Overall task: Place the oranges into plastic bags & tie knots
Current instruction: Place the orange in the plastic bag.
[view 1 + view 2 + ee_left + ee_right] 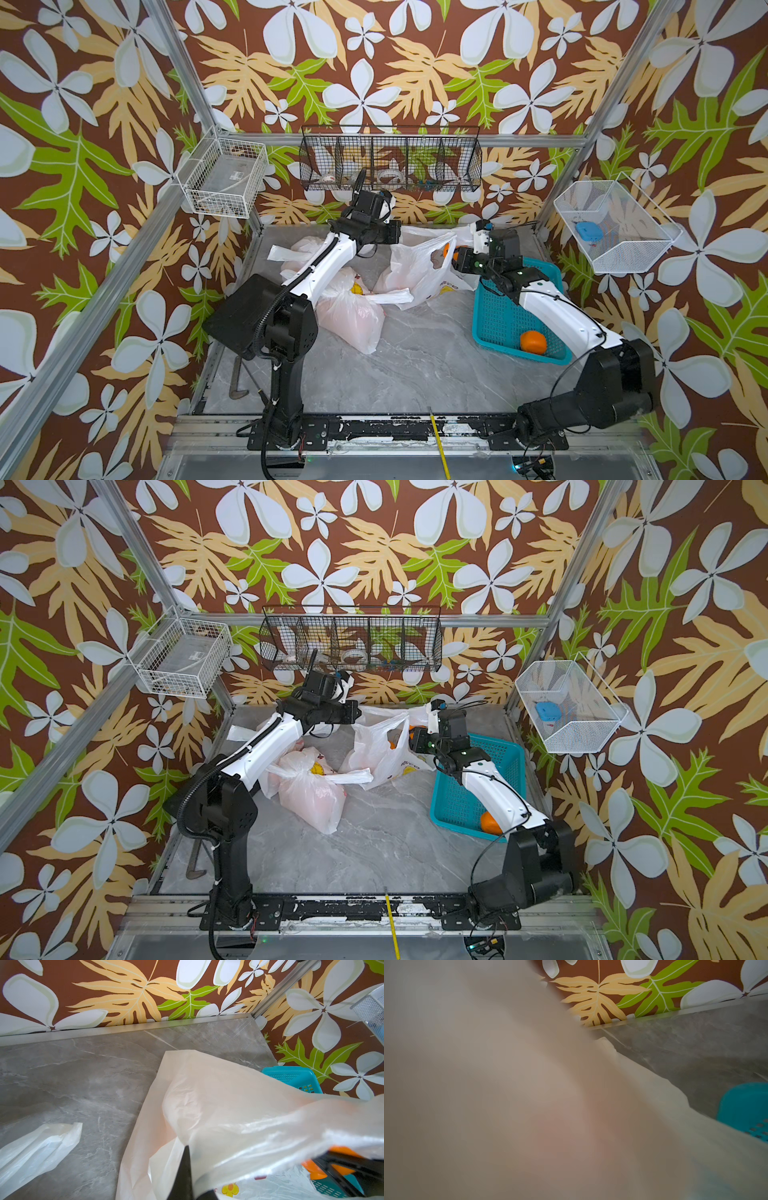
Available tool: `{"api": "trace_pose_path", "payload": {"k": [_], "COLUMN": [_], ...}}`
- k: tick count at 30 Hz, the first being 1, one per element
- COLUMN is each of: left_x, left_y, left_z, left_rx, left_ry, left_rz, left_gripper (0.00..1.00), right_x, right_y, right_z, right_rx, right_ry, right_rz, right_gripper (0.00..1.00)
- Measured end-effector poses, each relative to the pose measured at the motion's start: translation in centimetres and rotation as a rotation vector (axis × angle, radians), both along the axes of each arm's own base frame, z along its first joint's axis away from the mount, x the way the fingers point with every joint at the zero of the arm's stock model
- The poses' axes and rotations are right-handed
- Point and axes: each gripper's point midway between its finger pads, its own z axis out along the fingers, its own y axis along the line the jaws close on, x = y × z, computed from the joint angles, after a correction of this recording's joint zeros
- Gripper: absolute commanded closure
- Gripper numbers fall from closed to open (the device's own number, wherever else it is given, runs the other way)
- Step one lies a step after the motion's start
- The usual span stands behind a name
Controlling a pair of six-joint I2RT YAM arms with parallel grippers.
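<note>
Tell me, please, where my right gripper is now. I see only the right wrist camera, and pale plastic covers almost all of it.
Observer: In both top views the right gripper is at the mouth of the open bag, just beside the basket.
Operator: What holds the bag open?
Observer: The left gripper is shut on the bag's edge and holds it up.
Operator: How many oranges are in the basket?
Observer: I see one orange, lying near the basket's front edge.
</note>
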Motion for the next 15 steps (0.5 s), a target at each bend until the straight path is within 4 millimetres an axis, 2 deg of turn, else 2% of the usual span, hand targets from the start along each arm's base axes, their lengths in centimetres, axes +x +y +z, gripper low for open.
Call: {"api": "trace_pose_path", "payload": {"k": [3, 5, 8, 11, 15], "left_x": [0.0, 0.0, 0.0, 0.2, 0.3], "left_y": [0.0, 0.0, 0.0, 0.3, 0.3], "left_z": [0.0, 0.0, 0.0, 0.0, 0.3], "left_rx": [-0.001, -0.002, -0.003, 0.007, 0.005], "left_ry": [0.001, 0.002, 0.002, -0.002, -0.008], "left_rz": [0.001, 0.002, 0.004, 0.022, 0.027], "left_gripper": [1.0, 1.0, 1.0, 1.0, 1.0], "right_x": [0.6, -0.2, -2.7, -5.9, -9.9], "right_y": [0.2, -0.2, -1.2, -2.7, -5.9], "right_z": [0.0, 1.1, 3.8, 5.7, 6.0], "right_rx": [-0.004, -0.012, -0.03, -0.057, -0.125], "right_ry": [0.002, -0.011, -0.053, -0.072, -0.044], "right_rz": [0.004, 0.004, -0.009, -0.045, -0.145], "right_gripper": [0.22, 0.17, 0.17, 0.18, 0.18]}}
